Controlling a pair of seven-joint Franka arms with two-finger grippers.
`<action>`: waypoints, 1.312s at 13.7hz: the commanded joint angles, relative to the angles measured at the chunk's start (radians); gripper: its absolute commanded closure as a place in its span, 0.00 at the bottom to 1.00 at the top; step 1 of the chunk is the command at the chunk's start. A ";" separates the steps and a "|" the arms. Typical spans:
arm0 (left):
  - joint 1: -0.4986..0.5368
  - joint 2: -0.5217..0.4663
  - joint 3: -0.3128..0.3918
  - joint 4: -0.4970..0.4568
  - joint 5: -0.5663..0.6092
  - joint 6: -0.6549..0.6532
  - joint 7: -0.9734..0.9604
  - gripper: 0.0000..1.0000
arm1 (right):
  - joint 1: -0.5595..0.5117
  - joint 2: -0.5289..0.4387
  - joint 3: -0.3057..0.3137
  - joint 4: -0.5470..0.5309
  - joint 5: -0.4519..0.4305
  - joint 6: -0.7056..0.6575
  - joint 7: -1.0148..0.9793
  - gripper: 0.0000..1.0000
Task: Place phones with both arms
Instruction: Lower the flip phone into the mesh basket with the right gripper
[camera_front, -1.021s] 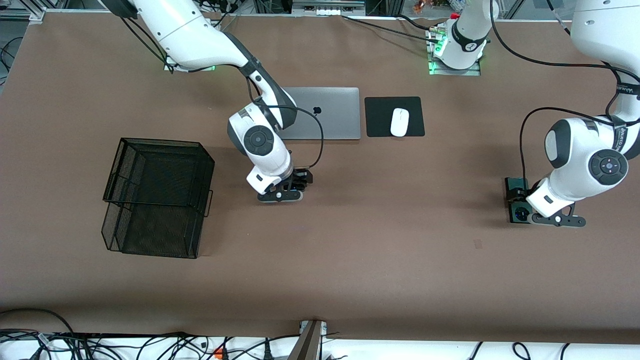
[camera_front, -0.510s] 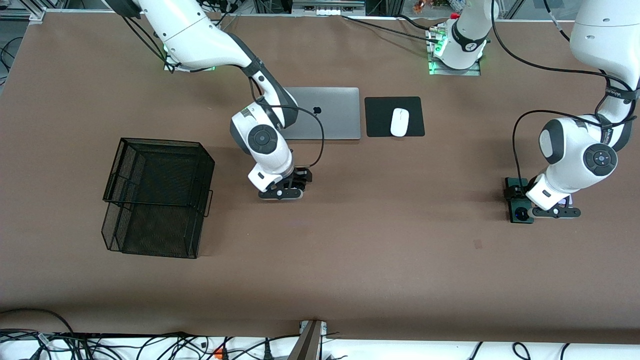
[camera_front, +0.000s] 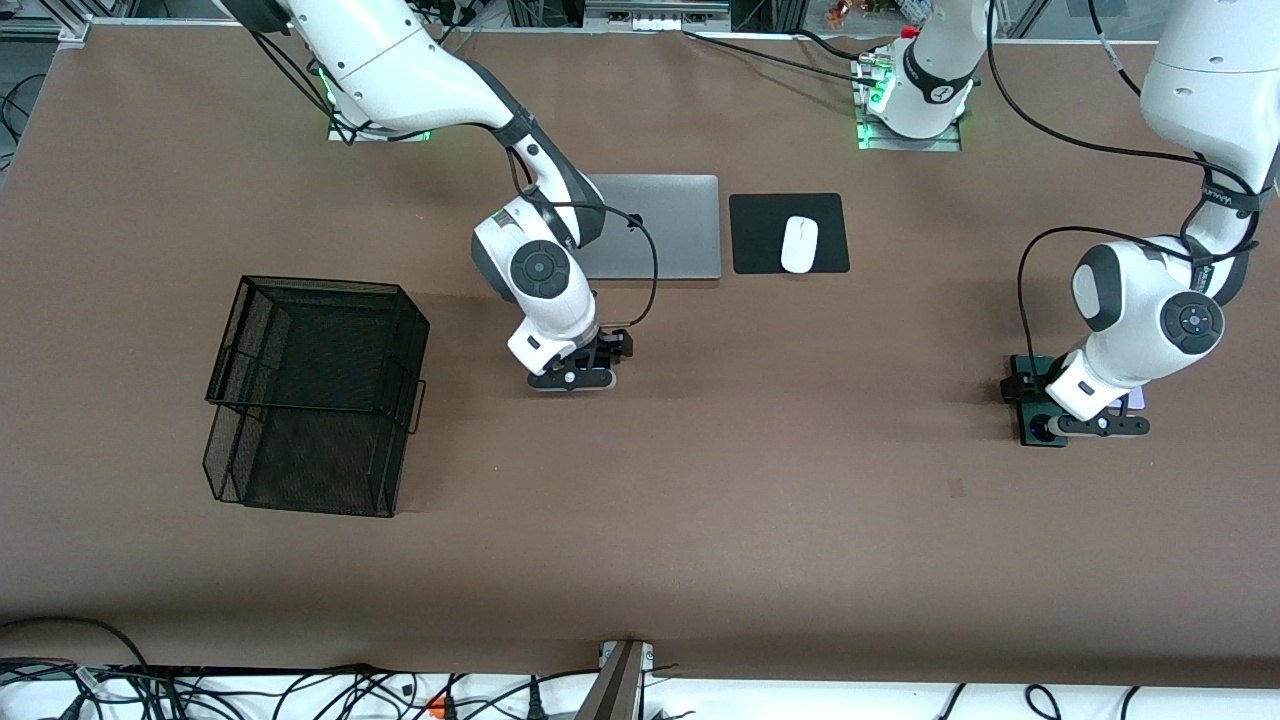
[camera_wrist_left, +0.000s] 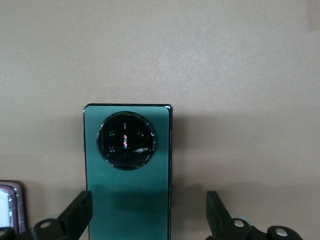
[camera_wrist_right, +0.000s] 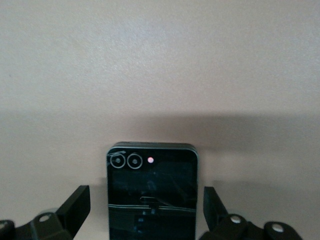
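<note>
My left gripper (camera_front: 1092, 424) is open low over the dark green phone (camera_front: 1037, 431), which lies flat toward the left arm's end of the table. In the left wrist view the green phone (camera_wrist_left: 127, 172) with its round camera ring lies between my open fingers (camera_wrist_left: 76, 212). The left gripper (camera_wrist_left: 147, 202) straddles it. The pale lilac-white phone (camera_front: 1137, 398) lies beside it and shows at the edge of the left wrist view (camera_wrist_left: 9, 207). My right gripper (camera_front: 573, 378) is open low over the table's middle. It (camera_wrist_right: 145, 195) straddles the small black phone (camera_wrist_right: 151, 197), which is hidden in the front view.
A black mesh basket (camera_front: 315, 395) stands toward the right arm's end. A closed grey laptop (camera_front: 670, 225) and a white mouse (camera_front: 799, 243) on a black pad (camera_front: 760, 235) lie farther from the front camera than the right gripper.
The left gripper has shifted a little toward the table's middle, over the green phone. The right gripper has shifted slightly away from the front camera. Both stay open.
</note>
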 joint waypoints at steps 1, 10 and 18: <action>0.041 0.013 -0.028 -0.003 -0.020 0.020 0.051 0.00 | 0.015 -0.016 -0.008 -0.034 -0.023 0.018 0.026 0.00; 0.055 0.027 -0.026 0.001 -0.018 0.038 0.086 0.00 | 0.073 0.007 -0.076 -0.055 -0.038 0.079 0.024 0.18; 0.064 0.053 -0.026 0.001 -0.015 0.063 0.086 0.00 | 0.078 -0.239 -0.162 -0.048 -0.044 -0.199 0.129 1.00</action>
